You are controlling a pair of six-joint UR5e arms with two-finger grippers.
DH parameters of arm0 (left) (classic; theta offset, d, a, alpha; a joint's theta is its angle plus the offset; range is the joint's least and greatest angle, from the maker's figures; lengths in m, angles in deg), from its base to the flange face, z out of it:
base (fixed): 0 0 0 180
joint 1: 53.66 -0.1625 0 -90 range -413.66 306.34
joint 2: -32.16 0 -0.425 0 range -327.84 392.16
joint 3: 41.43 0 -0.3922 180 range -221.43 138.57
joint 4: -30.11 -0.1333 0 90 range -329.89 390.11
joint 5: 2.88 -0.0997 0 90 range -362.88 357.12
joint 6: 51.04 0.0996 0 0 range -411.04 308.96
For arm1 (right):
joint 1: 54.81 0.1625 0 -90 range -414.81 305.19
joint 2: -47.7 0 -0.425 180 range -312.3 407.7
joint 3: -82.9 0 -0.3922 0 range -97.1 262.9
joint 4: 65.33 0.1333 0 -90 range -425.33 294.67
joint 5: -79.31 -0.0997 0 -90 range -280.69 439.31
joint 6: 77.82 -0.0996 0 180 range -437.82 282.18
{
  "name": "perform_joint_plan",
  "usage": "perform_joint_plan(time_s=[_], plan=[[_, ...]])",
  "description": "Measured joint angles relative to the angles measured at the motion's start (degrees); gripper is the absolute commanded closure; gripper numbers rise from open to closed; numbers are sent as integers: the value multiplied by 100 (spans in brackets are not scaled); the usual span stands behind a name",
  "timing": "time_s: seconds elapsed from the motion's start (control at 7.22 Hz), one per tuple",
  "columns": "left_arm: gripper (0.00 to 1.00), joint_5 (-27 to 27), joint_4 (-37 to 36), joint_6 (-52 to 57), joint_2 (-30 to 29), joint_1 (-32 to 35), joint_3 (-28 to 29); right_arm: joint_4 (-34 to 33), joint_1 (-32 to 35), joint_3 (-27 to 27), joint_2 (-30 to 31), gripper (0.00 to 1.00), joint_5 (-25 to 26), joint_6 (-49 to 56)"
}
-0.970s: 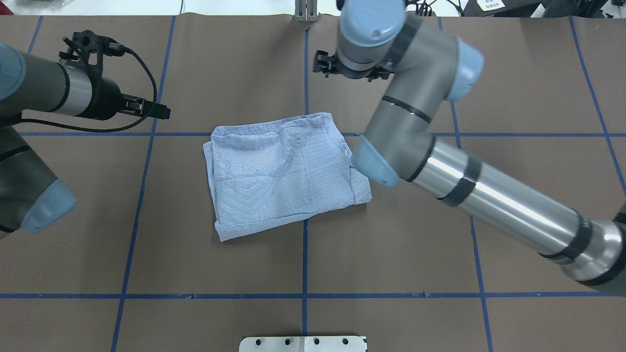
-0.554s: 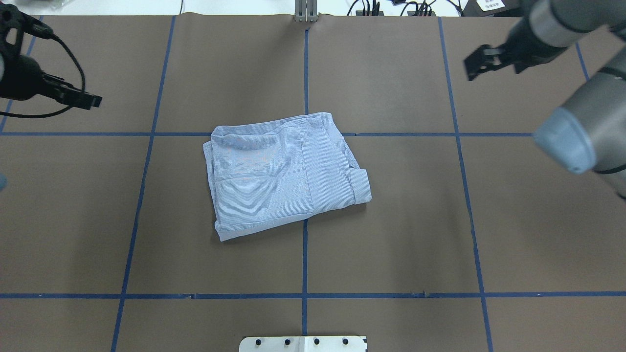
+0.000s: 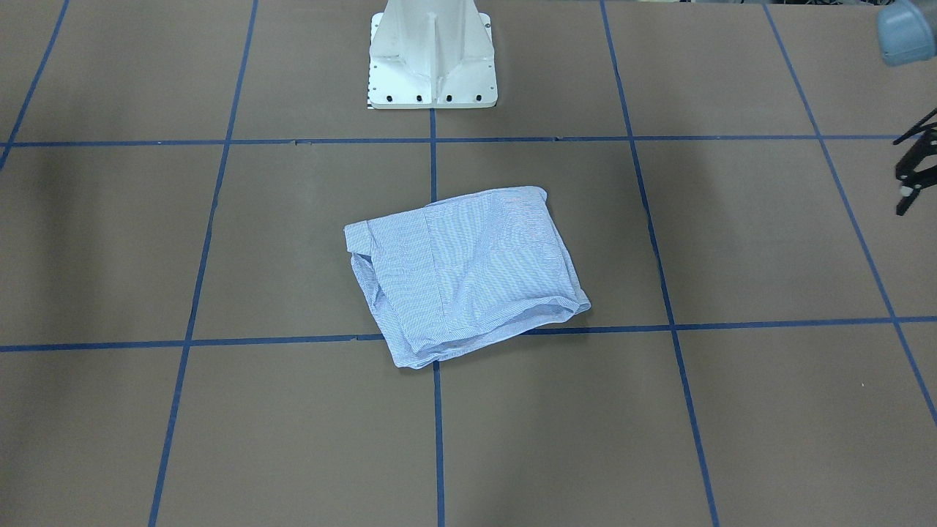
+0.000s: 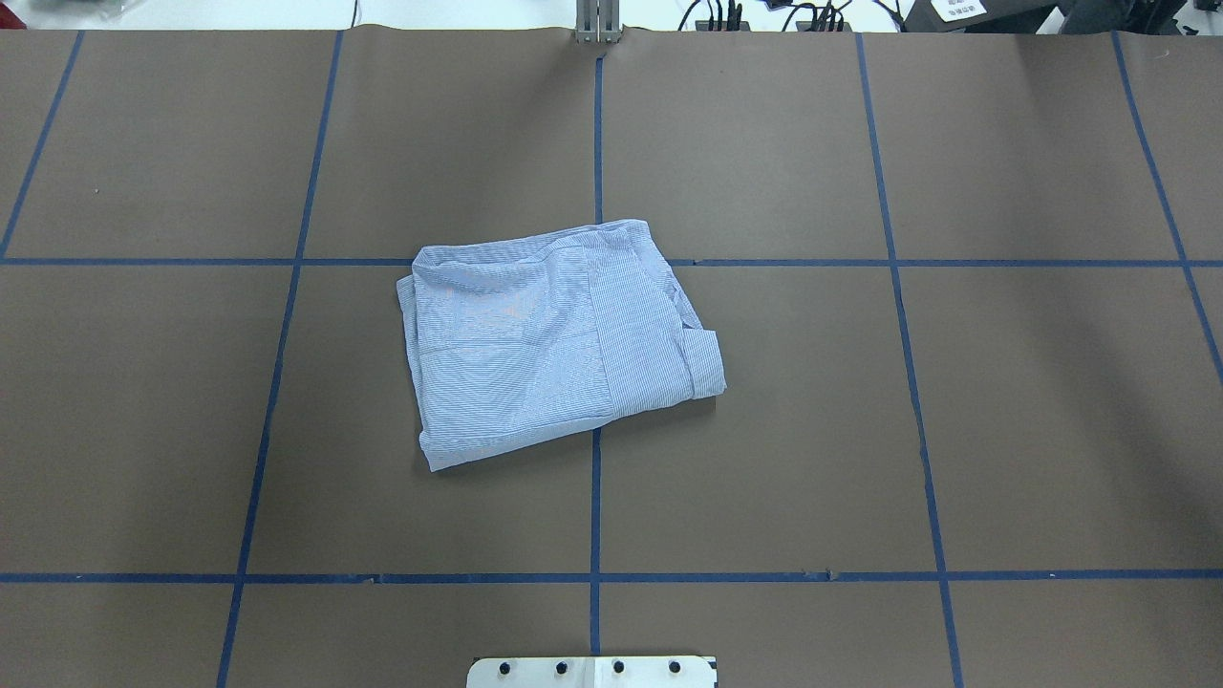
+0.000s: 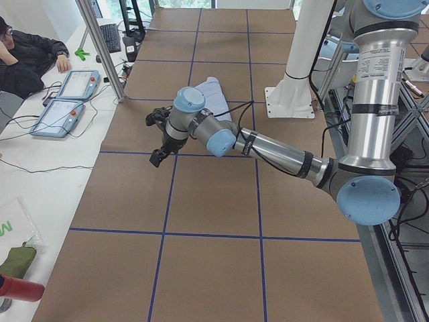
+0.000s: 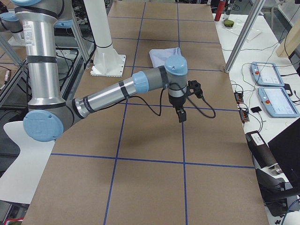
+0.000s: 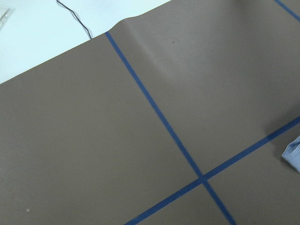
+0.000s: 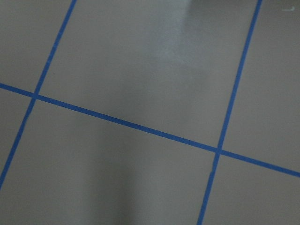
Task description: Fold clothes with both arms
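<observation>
The light blue striped shirt [image 4: 554, 334] lies folded into a compact rectangle at the table's middle, with nothing touching it. It also shows in the front-facing view [image 3: 468, 271], the left view [image 5: 211, 90], the right view [image 6: 164, 54], and as a corner in the left wrist view [image 7: 293, 152]. Both arms are outside the overhead view. The left gripper [image 5: 156, 159] hangs above the table's left part, well away from the shirt. The right gripper [image 6: 181, 116] hangs above the right part, also away from it. I cannot tell whether either is open or shut.
The white pedestal base [image 3: 432, 58] stands at the robot's side of the table [image 4: 764, 430], which is brown with blue tape lines. An operator [image 5: 27, 57] sits beyond the far edge beside teach pendants [image 5: 67, 100]. A metal post [image 5: 100, 47] stands at that edge.
Both arms have swung outward from near the shirt and left the overhead view. The shirt has not moved.
</observation>
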State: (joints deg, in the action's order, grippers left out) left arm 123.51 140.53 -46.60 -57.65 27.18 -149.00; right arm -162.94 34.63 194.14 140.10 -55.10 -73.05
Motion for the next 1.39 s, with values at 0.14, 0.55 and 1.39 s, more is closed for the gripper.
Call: perform_joint_plan(time_s=[0.14, 0.55, 1.39], plan=[[0, 245, -35, 208, 339, 311, 78, 52, 215, -60, 553, 0, -123, 114], [0, 595, -13, 49, 895, 544, 423, 426, 396, -151, 1503, 0, -96, 111], [0, 660, -835, 52, 1006, 568, 489, 821, 169, -143, 1502, 0, 620, -414]])
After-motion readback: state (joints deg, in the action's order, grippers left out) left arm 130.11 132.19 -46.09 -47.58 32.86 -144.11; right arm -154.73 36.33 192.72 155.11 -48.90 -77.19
